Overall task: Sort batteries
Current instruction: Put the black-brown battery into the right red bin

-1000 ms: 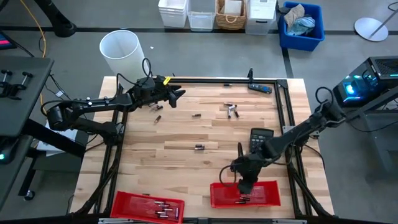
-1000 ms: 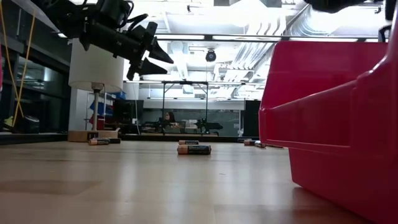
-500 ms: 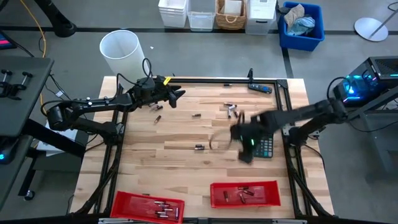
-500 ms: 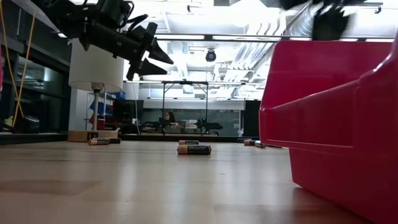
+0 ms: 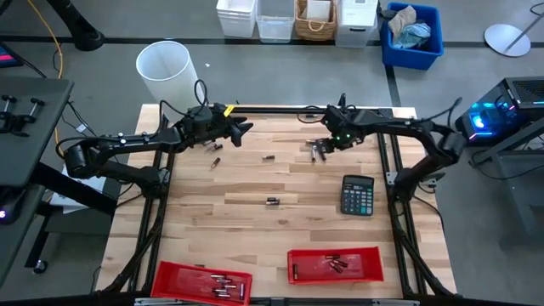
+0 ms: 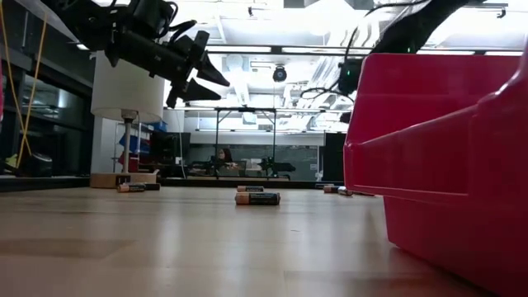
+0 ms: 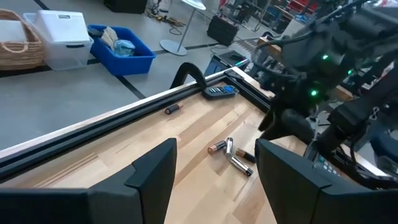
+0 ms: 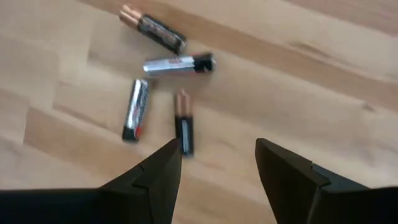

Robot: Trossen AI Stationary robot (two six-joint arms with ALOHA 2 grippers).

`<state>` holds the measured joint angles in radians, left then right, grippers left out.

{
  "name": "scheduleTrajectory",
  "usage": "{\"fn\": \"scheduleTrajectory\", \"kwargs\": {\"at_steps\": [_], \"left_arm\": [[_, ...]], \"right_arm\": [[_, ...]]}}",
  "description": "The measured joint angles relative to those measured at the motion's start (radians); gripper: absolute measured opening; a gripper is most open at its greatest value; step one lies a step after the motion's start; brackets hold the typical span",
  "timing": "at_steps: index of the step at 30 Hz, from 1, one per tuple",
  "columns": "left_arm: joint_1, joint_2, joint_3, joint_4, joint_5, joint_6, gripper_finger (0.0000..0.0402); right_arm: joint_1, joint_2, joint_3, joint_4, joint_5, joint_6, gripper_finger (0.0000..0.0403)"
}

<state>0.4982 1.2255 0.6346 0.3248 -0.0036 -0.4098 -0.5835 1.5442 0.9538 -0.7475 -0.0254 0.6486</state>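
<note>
At the worktop's (image 5: 255, 183) one o'clock edge, the right fingers (image 8: 214, 163) hang spread and empty over four batteries (image 8: 163, 87); their printing is too blurred to read. Left fingers (image 7: 214, 165), also apart and empty, hover at eleven o'clock above at least three more cells (image 5: 215, 147). Single cells lie at centre (image 5: 273, 201) and toward twelve (image 5: 269, 157). Two red bins at six, one left (image 5: 201, 281), one right (image 5: 333, 265), hold cells. The calculator (image 5: 357, 195) sits at three, key legends illegible.
</note>
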Motion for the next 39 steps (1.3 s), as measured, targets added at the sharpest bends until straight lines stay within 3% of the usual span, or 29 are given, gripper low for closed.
{"fn": "scheduleTrajectory", "kwargs": {"at_steps": [15, 18, 20, 22, 23, 30, 36, 39], "left_arm": [[0.000, 0.000, 0.000, -0.025, -0.033, -0.034, 0.0211], [0.000, 0.000, 0.000, -0.036, -0.034, -0.034, 0.0211], [0.000, 0.000, 0.000, -0.044, -0.034, -0.034, 0.0211], [0.000, 0.000, 0.000, -0.050, -0.034, -0.034, 0.0211], [0.000, 0.000, 0.000, -0.055, -0.034, -0.034, 0.0211], [0.000, 0.000, 0.000, -0.077, -0.034, -0.034, 0.0211], [0.000, 0.000, 0.000, -0.075, -0.033, -0.033, 0.0211], [0.000, 0.000, 0.000, -0.074, -0.034, -0.033, 0.0211]], "right_arm": [[0.039, 0.281, 0.079, 0.045, 0.008, -0.125, 0.0198], [0.042, 0.294, 0.081, 0.013, 0.013, -0.177, 0.0168], [0.045, 0.289, 0.081, -0.016, 0.031, -0.212, 0.0114], [0.051, 0.269, 0.079, -0.041, 0.034, -0.255, 0.0045], [0.056, 0.252, 0.077, -0.059, 0.029, -0.275, 0.0031], [0.160, 0.026, 0.061, -0.255, -0.017, -0.335, 0.0031], [0.388, -0.239, 0.060, -0.244, -0.355, -0.228, 0.0031], [0.567, -0.309, 0.060, -0.137, -0.426, -0.064, 0.0031]]}}
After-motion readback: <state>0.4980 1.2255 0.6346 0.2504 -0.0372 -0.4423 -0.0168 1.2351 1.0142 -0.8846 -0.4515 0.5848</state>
